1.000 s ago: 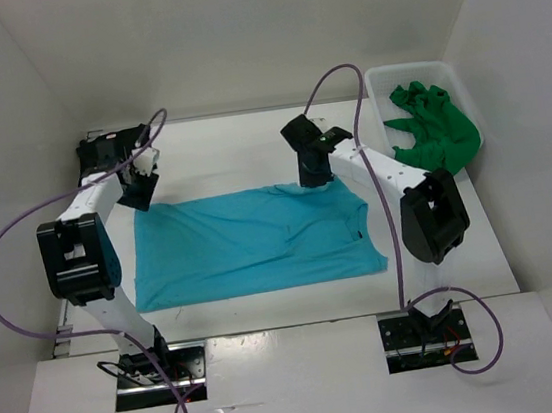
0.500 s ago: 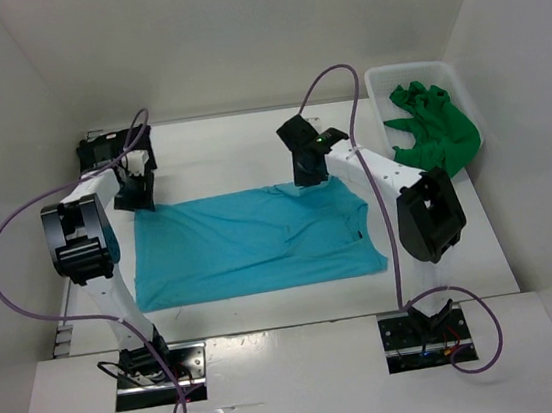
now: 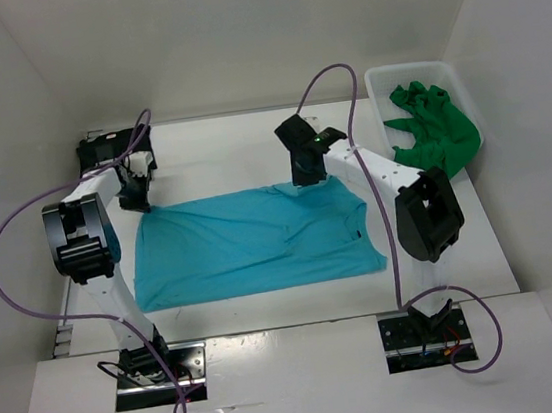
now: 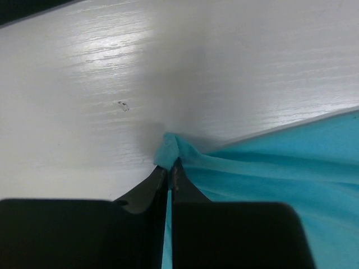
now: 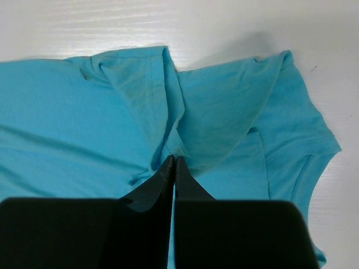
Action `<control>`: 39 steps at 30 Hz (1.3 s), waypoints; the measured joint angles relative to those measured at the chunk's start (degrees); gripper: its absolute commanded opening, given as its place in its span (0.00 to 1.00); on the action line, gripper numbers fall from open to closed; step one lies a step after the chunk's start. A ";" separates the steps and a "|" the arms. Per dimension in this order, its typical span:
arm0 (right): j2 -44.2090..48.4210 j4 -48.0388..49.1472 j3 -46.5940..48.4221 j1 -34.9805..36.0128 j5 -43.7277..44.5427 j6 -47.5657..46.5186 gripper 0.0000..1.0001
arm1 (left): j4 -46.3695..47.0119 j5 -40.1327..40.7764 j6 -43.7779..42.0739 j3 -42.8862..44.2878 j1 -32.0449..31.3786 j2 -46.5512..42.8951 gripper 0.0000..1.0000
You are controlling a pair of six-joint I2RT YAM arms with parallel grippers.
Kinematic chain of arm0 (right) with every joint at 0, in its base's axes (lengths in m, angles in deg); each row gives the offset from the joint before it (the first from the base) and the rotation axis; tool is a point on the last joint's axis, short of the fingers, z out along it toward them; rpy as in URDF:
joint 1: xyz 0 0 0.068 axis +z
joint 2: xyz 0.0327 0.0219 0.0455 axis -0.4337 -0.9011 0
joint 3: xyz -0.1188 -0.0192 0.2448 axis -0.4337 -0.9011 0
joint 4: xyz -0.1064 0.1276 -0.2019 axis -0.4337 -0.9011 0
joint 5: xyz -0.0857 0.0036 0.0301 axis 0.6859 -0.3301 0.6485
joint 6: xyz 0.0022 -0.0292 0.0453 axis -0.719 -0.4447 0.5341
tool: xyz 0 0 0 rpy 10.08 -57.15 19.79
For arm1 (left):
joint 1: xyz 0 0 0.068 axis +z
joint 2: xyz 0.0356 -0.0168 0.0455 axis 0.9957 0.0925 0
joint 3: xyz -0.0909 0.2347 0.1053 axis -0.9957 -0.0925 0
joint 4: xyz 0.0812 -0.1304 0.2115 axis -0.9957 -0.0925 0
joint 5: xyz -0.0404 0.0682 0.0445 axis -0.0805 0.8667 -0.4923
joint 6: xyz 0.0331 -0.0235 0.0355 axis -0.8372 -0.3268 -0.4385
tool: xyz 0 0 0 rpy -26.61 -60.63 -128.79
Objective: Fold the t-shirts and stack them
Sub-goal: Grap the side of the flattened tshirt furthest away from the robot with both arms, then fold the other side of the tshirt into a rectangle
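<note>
**Both grippers clamped on the far edge of the turquoise t-shirt (image 3: 251, 245), which lies spread flat on the table (image 3: 218, 143).**

Over the last 1 second the left gripper (image 4: 170, 168) has settled onto the shirt's far-left corner, and its jaws are now closed tight on a small bunch of cloth. The right gripper (image 5: 173, 163) has edged slightly left along the far edge and is closed narrow on a ridge of fabric by the sleeve. With 2 holds set, the first fold looks ready to start, probably by drawing the far edge toward the near one. The green t-shirt (image 3: 433, 127) waits in the basket (image 3: 373, 79) at far right. A folded black shirt lies at the far left.
</note>
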 measured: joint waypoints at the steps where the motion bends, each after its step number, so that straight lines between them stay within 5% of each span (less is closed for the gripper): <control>1: -0.09 -0.09 0.20 0.00 0.02 0.00 0.00 | -0.04 -0.17 -0.17 0.00 -0.09 0.00 0.00; 7: -0.07 -0.26 0.20 0.33 1.88 0.22 0.00 | 1.03 -0.79 -4.11 -3.67 -0.07 -2.78 0.00; 18: 10.80 -3.76 -18.67 0.52 3.54 6.40 0.00 | 2.19 -1.22 -22.45 -24.09 -0.87 -28.68 0.00; 31: 17.09 -7.98 -24.02 -3.89 3.37 12.09 0.00 | 2.19 -0.57 -30.53 -25.27 -3.50 -29.75 0.00; 39: 10.75 -5.62 -13.20 -4.28 2.45 9.62 0.00 | 6.93 1.31 -30.16 -22.64 -8.00 -27.71 0.00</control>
